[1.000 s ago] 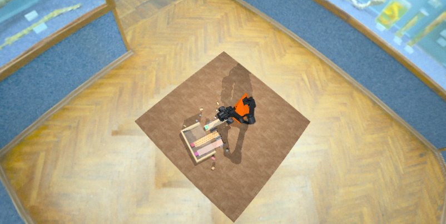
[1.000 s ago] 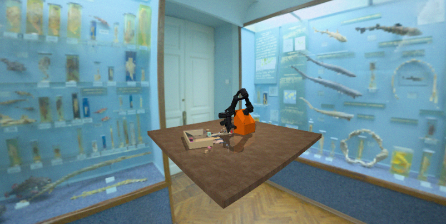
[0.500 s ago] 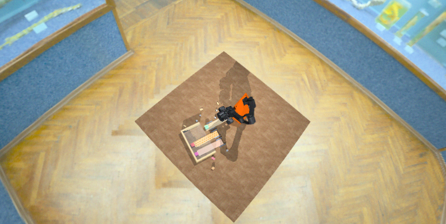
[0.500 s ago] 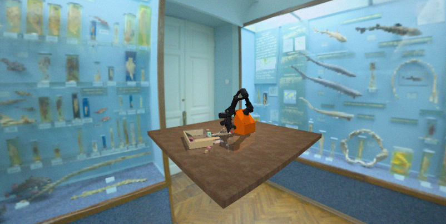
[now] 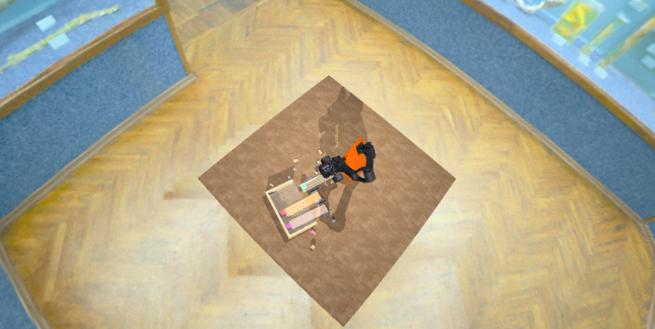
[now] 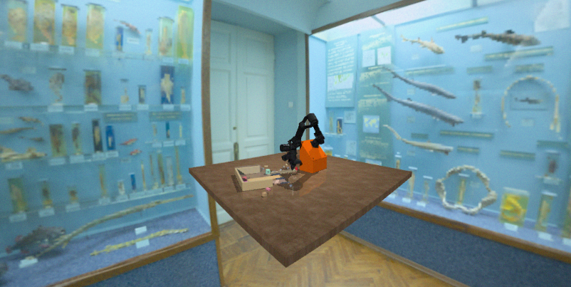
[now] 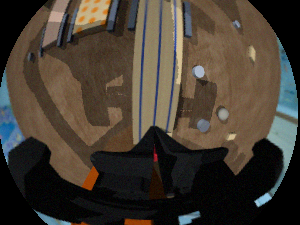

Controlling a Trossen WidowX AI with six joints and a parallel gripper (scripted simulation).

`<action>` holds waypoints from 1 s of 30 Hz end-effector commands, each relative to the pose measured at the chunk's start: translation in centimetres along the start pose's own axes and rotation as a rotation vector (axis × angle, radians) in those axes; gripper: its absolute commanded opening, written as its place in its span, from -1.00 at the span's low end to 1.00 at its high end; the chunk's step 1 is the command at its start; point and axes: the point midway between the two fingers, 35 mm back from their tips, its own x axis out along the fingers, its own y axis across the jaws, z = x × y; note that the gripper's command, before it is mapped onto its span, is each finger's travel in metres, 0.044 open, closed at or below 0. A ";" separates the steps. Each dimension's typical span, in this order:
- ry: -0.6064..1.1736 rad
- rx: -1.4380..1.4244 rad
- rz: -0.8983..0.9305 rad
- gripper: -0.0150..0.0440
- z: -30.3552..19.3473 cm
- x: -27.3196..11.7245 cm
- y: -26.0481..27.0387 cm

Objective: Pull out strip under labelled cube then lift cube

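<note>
The teal cube with a white label (image 5: 303,186) (image 6: 268,171) sits at the far end of the cream strip with blue stripes (image 5: 319,182) (image 7: 150,64), just outside the box's open side. The wrist view does not show the cube. My gripper (image 6: 295,168) (image 7: 153,128) is shut at the strip's near end, on a thin part with red showing between the fingers; its exact shape is mostly hidden. The orange-dotted strip (image 5: 305,202) (image 7: 92,14) and the pink strip (image 5: 306,216) (image 7: 55,21) lie alongside, with a red cube (image 5: 282,212) and a magenta cube (image 5: 288,225) at their far ends.
The pale wooden box (image 5: 278,215) (image 6: 260,184) has low walls around the far ends of the dotted and pink strips. Dark guide rails (image 7: 188,20) flank the strips. Small grey discs (image 7: 199,71) and wooden bits (image 5: 313,247) lie about. The orange arm base (image 5: 355,159) is close behind the gripper.
</note>
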 end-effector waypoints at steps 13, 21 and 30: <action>0.027 0.083 -0.005 -0.22 0.9 -4.0 0.0; 0.025 0.186 -0.006 0.49 3.7 -4.1 0.1; 0.024 0.185 -0.006 1.00 6.6 -4.4 0.2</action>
